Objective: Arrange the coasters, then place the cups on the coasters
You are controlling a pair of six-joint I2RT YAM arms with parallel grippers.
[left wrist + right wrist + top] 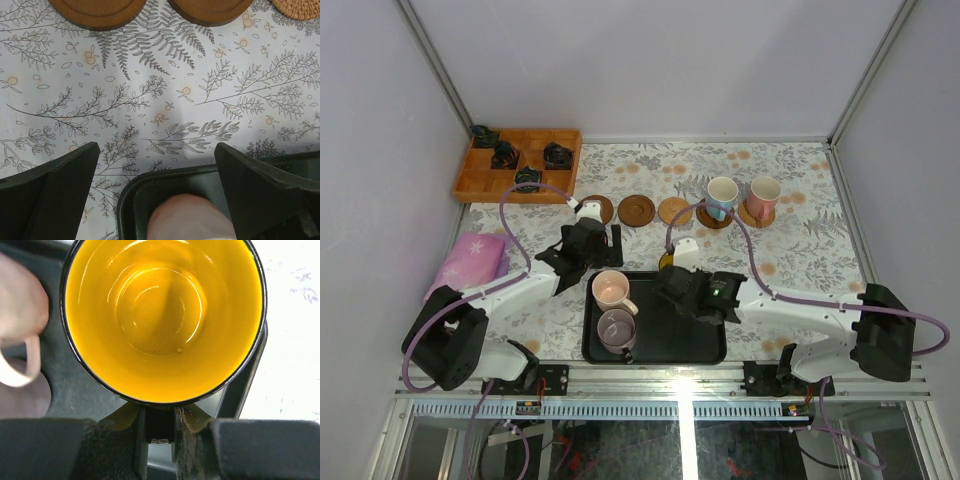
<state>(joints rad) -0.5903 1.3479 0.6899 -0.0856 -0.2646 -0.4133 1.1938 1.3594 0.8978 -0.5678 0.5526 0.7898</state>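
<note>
Crowding is the risk in the top view: the right gripper (671,271) sits on the yellow cup (665,262) at the black tray's (705,345) far edge, and carrying it to the bare coasters (637,210) beyond could clip the left gripper (608,240) just to its left. Left wrist view shows that gripper spread wide and empty over the tray's far-left corner, with the pale pink cup (187,217) beneath, where any drop would knock it. Right wrist view has the jaws drawn narrow on a dark part at the yellow cup's near side, a thin pinch that may slip.
</note>
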